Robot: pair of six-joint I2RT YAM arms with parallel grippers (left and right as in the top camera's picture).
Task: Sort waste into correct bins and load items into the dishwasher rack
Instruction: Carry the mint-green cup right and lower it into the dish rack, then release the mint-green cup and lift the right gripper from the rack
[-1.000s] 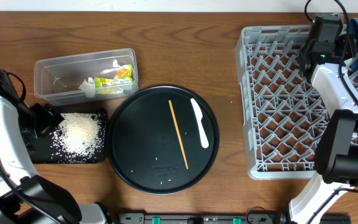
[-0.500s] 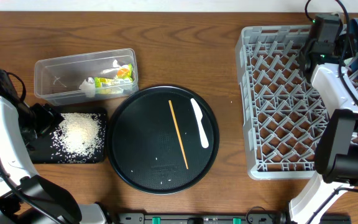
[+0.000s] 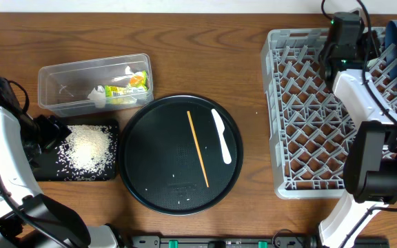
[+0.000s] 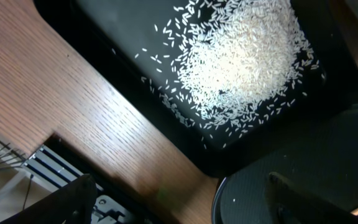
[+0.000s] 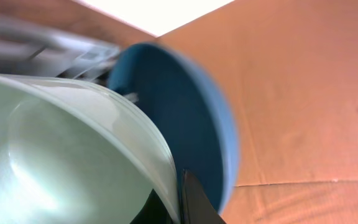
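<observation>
wooden stick (image 3: 198, 149) and white utensil (image 3: 222, 136) side by side on the round tray (image 3: 143, 172), rice (image 3: 88, 148) on the black tray (image 3: 47, 172)

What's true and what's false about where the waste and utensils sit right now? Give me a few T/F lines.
1. The wooden stick lies on the round black tray. True.
2. The rice heap is in the shallow black tray. True.
3. The snack wrapper is in the shallow black tray. False: it is in the clear tub.
4. The white utensil is in the rack. False: it lies on the round black tray, beside the stick.
</observation>
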